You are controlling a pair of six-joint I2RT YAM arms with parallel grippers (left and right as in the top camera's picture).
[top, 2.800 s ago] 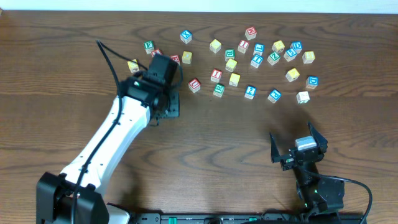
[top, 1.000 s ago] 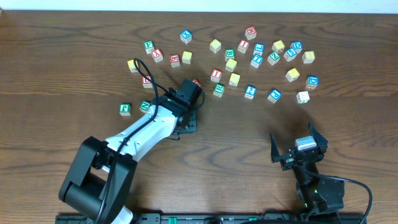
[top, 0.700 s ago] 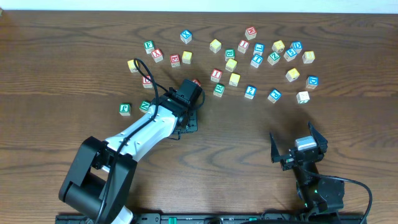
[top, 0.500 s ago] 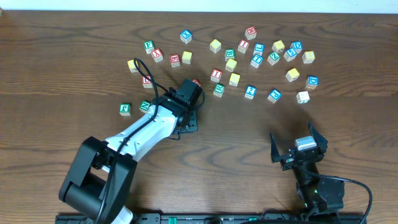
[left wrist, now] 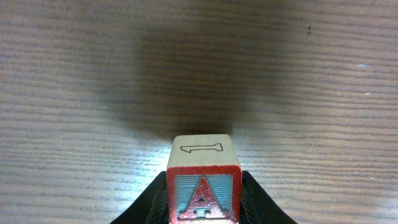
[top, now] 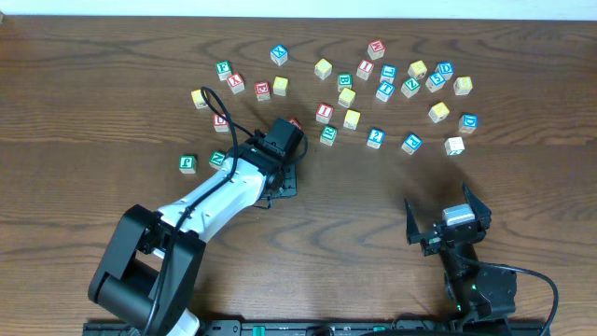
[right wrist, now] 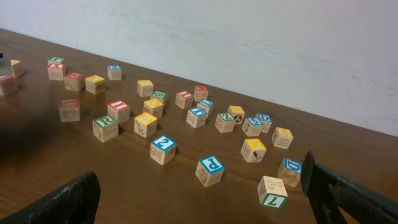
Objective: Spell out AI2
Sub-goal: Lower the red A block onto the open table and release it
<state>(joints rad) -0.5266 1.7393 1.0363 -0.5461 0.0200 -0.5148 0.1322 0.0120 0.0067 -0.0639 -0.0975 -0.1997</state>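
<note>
two green cubes [top: 187, 164]: on the table [top: 84, 103], left of the left arm; a drift that way would crowd the word's start.
left claw [left wrist: 203, 210]: closed on the a cube, one finger on each side.
a cube [left wrist: 203, 186]: held over bare wood in front of the scatter; i cannot tell whether it touches the table or hangs just above.
risk at the a cube: if released off the wood it could tip and show another face; a skewed release would leave the letter crooked.
look of the a cube: pale wood, a red-framed face with an a on a pale panel turned to the wrist camera, and an outlined 1 on the next face.
red cube [top: 294, 123]: half hidden beside the left wrist; a careless sweep could knock it.
i cube [top: 324, 112]: in the scatter, red-framed, with a green cube [top: 328, 134] and a yellow cube [top: 352, 119] close by; fingers going in may nudge them.
2 cube [top: 375, 137]: at the scatter's front edge, blue-framed, with a white 2 on blue.
right claw [top: 446, 217]: spread wide, holding nothing, front right, well apart from the cubes.
</note>
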